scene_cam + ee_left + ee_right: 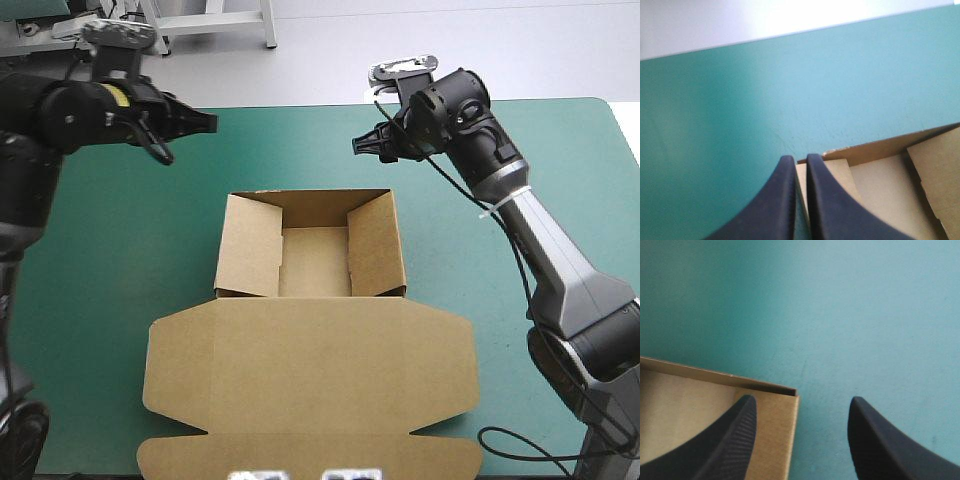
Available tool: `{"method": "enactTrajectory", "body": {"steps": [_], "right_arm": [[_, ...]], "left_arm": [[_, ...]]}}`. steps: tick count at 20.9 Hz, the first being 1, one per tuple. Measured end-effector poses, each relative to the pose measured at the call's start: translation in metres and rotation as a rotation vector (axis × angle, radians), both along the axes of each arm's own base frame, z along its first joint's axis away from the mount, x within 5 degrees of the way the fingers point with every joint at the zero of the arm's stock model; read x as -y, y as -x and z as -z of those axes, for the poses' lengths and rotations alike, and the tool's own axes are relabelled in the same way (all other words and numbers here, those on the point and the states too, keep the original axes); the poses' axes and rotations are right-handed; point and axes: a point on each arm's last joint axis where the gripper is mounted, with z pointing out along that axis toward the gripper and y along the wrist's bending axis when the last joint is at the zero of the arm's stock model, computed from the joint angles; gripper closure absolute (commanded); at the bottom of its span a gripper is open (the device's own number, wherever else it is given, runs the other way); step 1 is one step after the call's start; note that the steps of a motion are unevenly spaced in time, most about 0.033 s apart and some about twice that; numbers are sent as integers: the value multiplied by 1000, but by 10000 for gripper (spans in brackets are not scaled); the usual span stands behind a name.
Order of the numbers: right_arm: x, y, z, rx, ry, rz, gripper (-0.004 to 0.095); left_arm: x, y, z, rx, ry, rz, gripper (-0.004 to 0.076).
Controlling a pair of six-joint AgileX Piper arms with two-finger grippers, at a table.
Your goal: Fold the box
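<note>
Table with teal-green cover fills most of the high view.

Box sits from frame centre down to the bottom edge. It stands as an open tray at centre, with far, left and right walls raised. The lid lies flat on the cover below the tray, flaps spread, and is the widest part of the board.

Left gripper: upper left of the frame, raised over bare cover and pointing toward frame right. It is well apart from the box. In the wrist view the left gripper has its fingers pressed together, only a thin line between them and nothing held. A tray corner shows ahead of it.

Right gripper: upper centre-right of the frame, pointing toward frame left, raised near the tray's far right corner and not touching it. In the wrist view the right gripper has its fingers standing wide apart, nothing between them. The tray's corner lies below one finger, bare cover below the other.
</note>
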Motion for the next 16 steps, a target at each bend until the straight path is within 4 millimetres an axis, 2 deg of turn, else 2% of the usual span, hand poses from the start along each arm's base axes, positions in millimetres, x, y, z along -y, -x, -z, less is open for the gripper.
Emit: {"method": "enactTrajectory", "body": {"steps": [1, 2, 3, 6, 7, 9, 13, 16], "right_arm": [[2, -2, 3, -40, -62, -9, 420], [3, -2, 6, -62, -83, -14, 420], [2, -3, 15, -106, -97, -22, 420], [-1, -3, 44, -214, -90, -26, 420], [-2, -2, 58, -264, -84, -28, 420], [-3, 0, 71, -308, -76, -33, 421], [-3, 7, 111, -440, -33, -51, 422], [-8, 9, 127, -489, -50, -115, 448]], "left_arm": [[-9, 24, -18, 66, 3, -13, 732], [-13, 32, -23, 88, 4, -18, 732], [-19, 51, -34, 132, 11, -24, 732], [-27, 74, -33, 138, 7, -27, 732], [-29, 80, -26, 117, -7, -24, 732], [-31, 86, -14, 86, -28, -18, 732], [-39, 111, 28, -23, -67, -13, 732], [-45, 132, 61, -98, -86, -8, 732]]}}
